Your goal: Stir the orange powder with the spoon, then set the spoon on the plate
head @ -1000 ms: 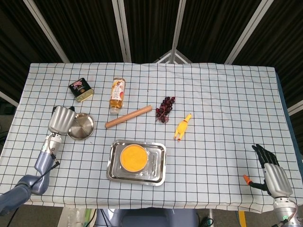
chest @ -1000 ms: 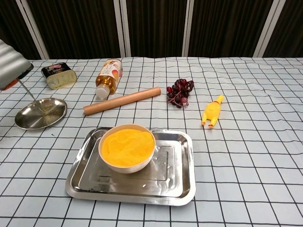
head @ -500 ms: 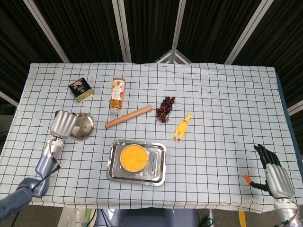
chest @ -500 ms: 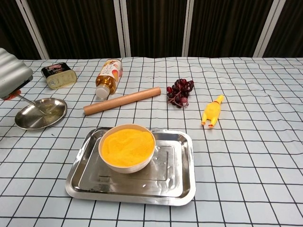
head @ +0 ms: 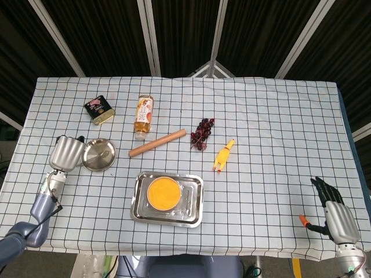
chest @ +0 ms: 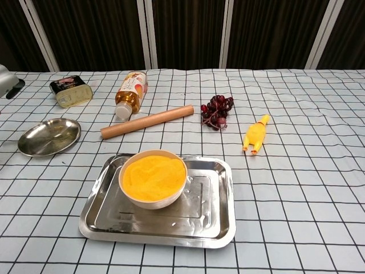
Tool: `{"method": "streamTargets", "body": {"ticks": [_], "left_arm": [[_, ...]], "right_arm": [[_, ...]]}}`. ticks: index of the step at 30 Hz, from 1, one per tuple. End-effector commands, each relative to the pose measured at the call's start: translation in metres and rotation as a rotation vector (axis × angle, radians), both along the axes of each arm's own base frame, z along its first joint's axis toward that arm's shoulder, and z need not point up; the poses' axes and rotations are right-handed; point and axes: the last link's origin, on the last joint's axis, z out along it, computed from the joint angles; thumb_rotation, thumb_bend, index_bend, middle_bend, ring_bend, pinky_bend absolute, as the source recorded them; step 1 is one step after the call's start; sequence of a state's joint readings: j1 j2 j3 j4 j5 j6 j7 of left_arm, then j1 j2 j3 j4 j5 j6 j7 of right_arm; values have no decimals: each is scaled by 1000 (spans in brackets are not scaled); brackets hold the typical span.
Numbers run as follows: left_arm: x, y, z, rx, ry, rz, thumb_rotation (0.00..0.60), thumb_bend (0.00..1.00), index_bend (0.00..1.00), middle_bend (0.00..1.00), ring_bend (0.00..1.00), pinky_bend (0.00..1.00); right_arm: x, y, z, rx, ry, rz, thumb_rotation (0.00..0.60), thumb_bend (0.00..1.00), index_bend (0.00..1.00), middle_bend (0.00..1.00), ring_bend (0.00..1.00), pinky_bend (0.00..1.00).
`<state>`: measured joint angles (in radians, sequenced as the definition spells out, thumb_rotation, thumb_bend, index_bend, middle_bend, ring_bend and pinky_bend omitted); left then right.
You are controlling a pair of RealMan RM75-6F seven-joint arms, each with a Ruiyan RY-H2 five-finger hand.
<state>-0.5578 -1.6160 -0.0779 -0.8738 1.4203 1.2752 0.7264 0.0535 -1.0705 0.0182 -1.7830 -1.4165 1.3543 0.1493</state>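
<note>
Evidently the tabletop point(head: 278, 127) carries the orange powder point(chest: 153, 176) at lower centre and the plate point(head: 99, 155) at centre left. The left robot hand point(head: 65, 153) hovers just left of the plate (grip hidden, spoon not discernible). The right robot hand point(head: 335, 212) lies spread and empty at lower right, much farther away.

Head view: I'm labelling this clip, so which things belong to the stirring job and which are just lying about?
Job: orange powder in its white bowl; round steel plate; left hand beside that plate. Spoon not plainly visible.
Lying about: rectangular steel tray; black tin; amber bottle; wooden rolling pin; dark red grapes; yellow rubber chicken.
</note>
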Motion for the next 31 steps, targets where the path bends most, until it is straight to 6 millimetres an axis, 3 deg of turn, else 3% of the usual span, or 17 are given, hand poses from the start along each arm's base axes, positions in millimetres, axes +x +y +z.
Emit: {"method": "streamTargets", "body": {"ticks": [1, 8, 12, 14, 16, 19, 21, 24, 25, 27, 31], "left_arm": [[0, -2, 5, 10, -14, 6, 600, 203, 492, 1000, 1000, 1000], [0, -11, 16, 22, -53, 5, 600, 168, 492, 1000, 1000, 1000], [-1, -27, 31, 35, -136, 2, 600, 167, 475, 992, 999, 1000], [-1, -42, 39, 36, -216, 16, 600, 167, 439, 924, 964, 997], [-1, -63, 48, 38, -297, 36, 600, 165, 376, 781, 869, 954], [1, -95, 60, 29, -412, 60, 600, 146, 246, 499, 662, 752], [2, -123, 71, 22, -503, 72, 600, 63, 105, 253, 451, 542], [-1, -159, 82, 10, -595, 107, 600, 0, 3, 29, 160, 314], [-3, -169, 84, 0, -618, 125, 600, 0, 0, 1, 76, 225], [-6, -184, 86, -25, -663, 161, 600, 0, 0, 0, 10, 124], [-11, -202, 90, -67, -743, 205, 600, 0, 0, 0, 0, 99]], "right_arm": [[0, 0, 0, -2, -3, -3, 600, 317, 0, 0, 0, 0], [-1, 0, 1, -2, -1, -7, 600, 317, 0, 0, 0, 0], [-2, 1, 1, 1, 2, -8, 600, 317, 0, 0, 0, 0], [-2, 1, 1, 12, 9, -10, 600, 317, 0, 0, 0, 0], [-3, 2, 0, 32, 12, -16, 600, 317, 0, 0, 0, 0], [-4, 2, 0, 46, 27, -14, 600, 317, 0, 0, 0, 0], [-3, 2, 0, 49, 40, -4, 600, 317, 0, 0, 0, 0], [-2, 1, 1, 40, 76, 29, 600, 316, 0, 0, 0, 0], [-1, 1, 1, 34, 88, 41, 600, 317, 0, 0, 0, 0], [-1, 1, 1, 21, 113, 62, 600, 317, 0, 0, 0, 0], [-1, 0, 2, 0, 157, 93, 600, 317, 0, 0, 0, 0]]}}
